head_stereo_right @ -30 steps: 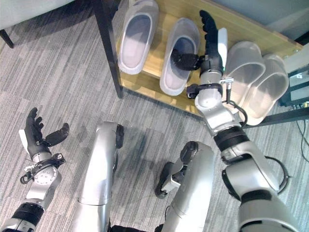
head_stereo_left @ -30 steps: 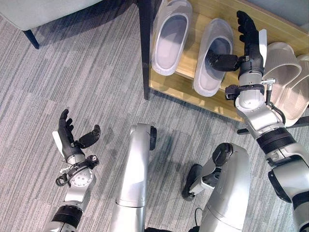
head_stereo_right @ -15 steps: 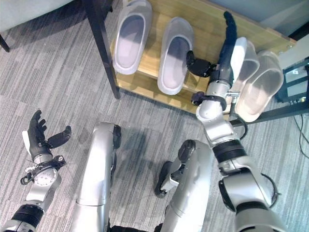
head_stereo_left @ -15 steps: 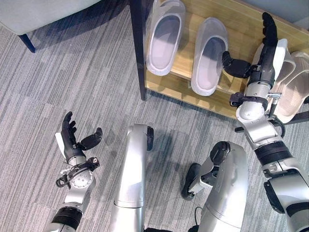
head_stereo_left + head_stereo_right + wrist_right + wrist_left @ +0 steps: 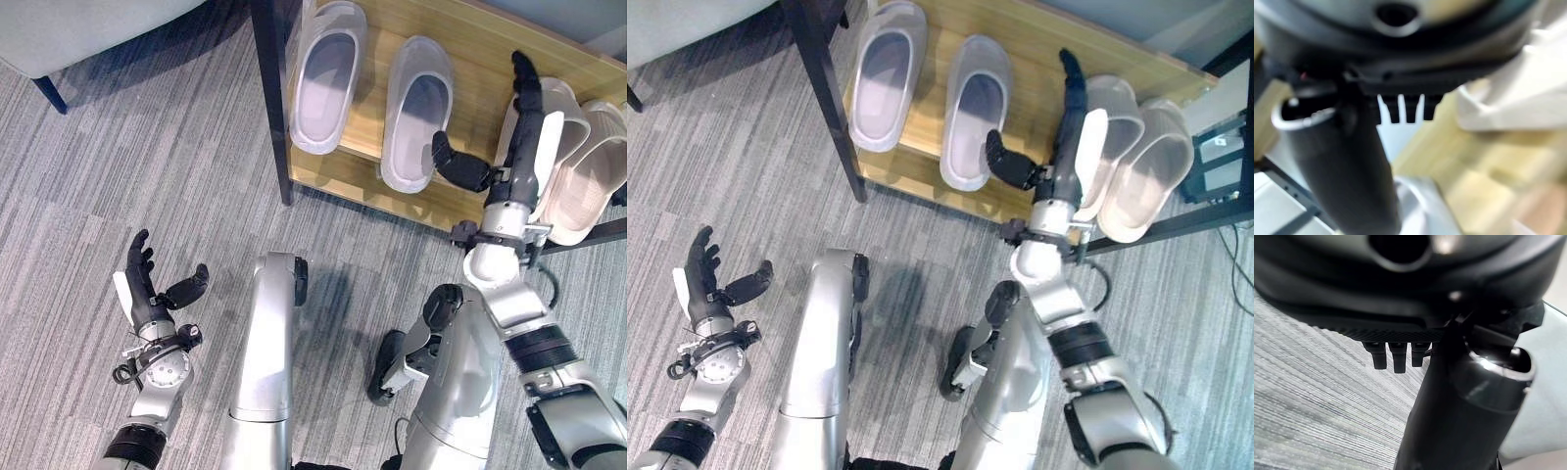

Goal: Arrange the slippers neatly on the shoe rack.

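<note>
Four slippers are seen on the shoe rack; a dark stand beside it is caught by the right eye view. The right hand is held over the rack with fingers straight and spread, the left hand likewise open above the carpet

The right hand is stretched far out in front, on a long silver arm. Its fingers are straight and close together, pointing away from the robot. Its thumb sticks out to the side, toward the left. It holds nothing. The left hand is down low and close to the body, palm turned inward. Its fingers point up and are loose, with the thumb spread apart. It holds nothing too.
</note>
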{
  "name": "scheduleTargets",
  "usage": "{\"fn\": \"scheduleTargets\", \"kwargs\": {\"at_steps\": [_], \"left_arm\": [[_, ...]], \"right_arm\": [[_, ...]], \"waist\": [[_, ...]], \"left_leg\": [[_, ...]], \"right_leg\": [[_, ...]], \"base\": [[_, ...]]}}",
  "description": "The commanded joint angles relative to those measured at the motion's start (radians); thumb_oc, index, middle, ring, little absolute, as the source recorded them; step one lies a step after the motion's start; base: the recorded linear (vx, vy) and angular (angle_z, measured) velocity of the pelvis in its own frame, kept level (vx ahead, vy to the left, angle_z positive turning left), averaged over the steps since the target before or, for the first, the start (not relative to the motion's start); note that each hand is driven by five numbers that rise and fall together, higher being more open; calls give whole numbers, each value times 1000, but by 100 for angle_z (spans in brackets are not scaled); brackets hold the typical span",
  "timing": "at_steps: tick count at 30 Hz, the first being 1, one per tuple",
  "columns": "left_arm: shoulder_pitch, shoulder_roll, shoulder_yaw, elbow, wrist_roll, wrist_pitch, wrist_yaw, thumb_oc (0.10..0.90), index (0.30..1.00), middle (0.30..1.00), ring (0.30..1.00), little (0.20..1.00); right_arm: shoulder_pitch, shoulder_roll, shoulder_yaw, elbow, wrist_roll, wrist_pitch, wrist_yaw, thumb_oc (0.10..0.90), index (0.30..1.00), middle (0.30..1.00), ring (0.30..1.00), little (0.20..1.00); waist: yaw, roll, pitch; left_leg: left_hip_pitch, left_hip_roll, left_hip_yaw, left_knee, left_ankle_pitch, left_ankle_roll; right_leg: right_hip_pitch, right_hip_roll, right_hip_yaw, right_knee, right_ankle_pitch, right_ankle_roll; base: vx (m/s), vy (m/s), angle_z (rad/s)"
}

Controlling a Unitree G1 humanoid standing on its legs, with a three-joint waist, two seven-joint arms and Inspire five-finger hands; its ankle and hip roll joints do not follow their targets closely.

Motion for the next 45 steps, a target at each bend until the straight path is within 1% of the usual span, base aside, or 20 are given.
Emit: {"fn": "scheduleTargets", "kwargs": {"at_steps": [1, 6, 10, 17, 24, 26, 27, 28, 31, 32, 33, 36, 42, 45], "left_arm": [[5, 17, -4, -36, 53, -52, 49, 800, 900, 900, 900, 900], [4, 20, -3, -37, 60, -51, 47, 800, 900, 900, 900, 900], [0, 21, -7, -34, 66, -50, 46, 800, 900, 900, 900, 900], [-9, 30, -20, -27, 82, -47, 52, 800, 900, 900, 900, 900], [-8, 32, -27, -28, 81, -50, 47, 800, 900, 900, 900, 900], [-12, 38, -38, -30, 89, -47, 47, 800, 900, 900, 900, 900], [-15, 44, -46, -31, 97, -42, 42, 800, 900, 900, 900, 900], [-15, 44, -46, -31, 97, -42, 42, 800, 900, 900, 900, 900], [-24, 58, -69, -22, 122, -29, 34, 800, 900, 900, 900, 900], [-24, 58, -69, -22, 122, -29, 34, 800, 900, 900, 900, 900], [-25, 65, -79, -24, 138, -20, 34, 800, 900, 900, 900, 900], [-23, 72, -85, -27, 153, -14, 37, 800, 900, 900, 900, 900], [-23, 85, -106, -30, 185, 10, 43, 800, 900, 900, 900, 900], [-27, 92, -115, -35, 206, 17, 47, 800, 900, 900, 900, 900]], "right_arm": [[-44, 2, -50, -161, -15, -108, -14, 800, 900, 900, 900, 900], [-20, 18, -10, -154, 25, -118, 40, 800, 900, 900, 900, 900], [-23, 26, 1, -149, 37, -120, 55, 800, 900, 900, 900, 900], [-86, 52, 10, -92, 102, -144, 44, 800, 900, 900, 900, 900], [-144, 62, -7, -66, 138, -161, 22, 800, 900, 900, 900, 900], [-170, 74, -8, -33, 185, -179, 22, 800, 900, 900, 900, 900], [-194, 83, -2, -10, 236, -191, 33, 800, 900, 900, 900, 900], [-196, 82, -1, -8, 238, -192, 34, 800, 900, 900, 900, 900], [-250, 98, 19, 53, 316, -207, 48, 800, 900, 900, 900, 900], [-252, 97, 19, 56, 318, -209, 49, 800, 900, 900, 900, 900], [-263, 111, 22, 70, 356, -217, 53, 800, 900, 900, 900, 900], [-259, 121, 22, 72, 381, -226, 56, 800, 900, 900, 900, 900], [-276, 172, 32, 95, 491, -253, 81, 800, 900, 900, 900, 900], [-285, 190, 39, 99, 490, -253, 79, 800, 900, 900, 900, 900]], "waist": [[39, -13, -40], [39, -13, -40], [40, -12, -40], [47, -5, -40], [50, 1, -40], [51, 3, -40], [53, 3, -40], [53, 2, -40], [57, 4, -40], [57, 4, -40], [57, 4, -40], [56, 4, -40], [59, 8, -40], [60, 10, -40]], "left_leg": [[22, -40, -72, 9, -65, 15], [22, -40, -67, 9, -62, 14], [22, -42, -69, 8, -61, 14], [22, -43, -66, 4, -56, 12], [22, -46, -65, 9, -54, 9], [22, -46, -64, 11, -53, 8], [22, -45, -64, 12, -53, 6], [22, -45, -64, 12, -53, 6], [22, -44, -64, 12, -52, 4], [22, -43, -64, 12, -52, 3], [22, -42, -62, 12, -52, 3], [22, -42, -62, 12, -53, 3], [22, -40, -61, 14, -55, 0], [22, -41, -60, 13, -55, 0]], "right_leg": [[25, -5, 132, 32, 23, -57], [22, -5, 132, 32, 25, -56], [23, -5, 132, 31, 25, -55], [24, -6, 131, 29, 29, -55], [23, -3, 133, 37, 28, -55], [21, -2, 134, 40, 29, -56], [20, -3, 134, 42, 29, -56], [20, -3, 134, 42, 29, -56], [18, 0, 139, 47, 30, -57], [17, 0, 139, 47, 30, -57], [17, -1, 138, 49, 28, -57], [17, -2, 139, 50, 26, -57], [17, -3, 139, 52, 27, -59], [17, -2, 139, 53, 26, -60]], "base": [[0, 0, 0], [-1, 0, -1], [0, 0, 0], [0, 0, 0], [0, 0, 0], [0, 0, 0], [0, 0, 0], [0, 0, 0], [0, 0, 0], [0, 0, 0], [0, 0, 0], [0, 0, 0], [0, 0, 0], [0, 0, 0]]}}
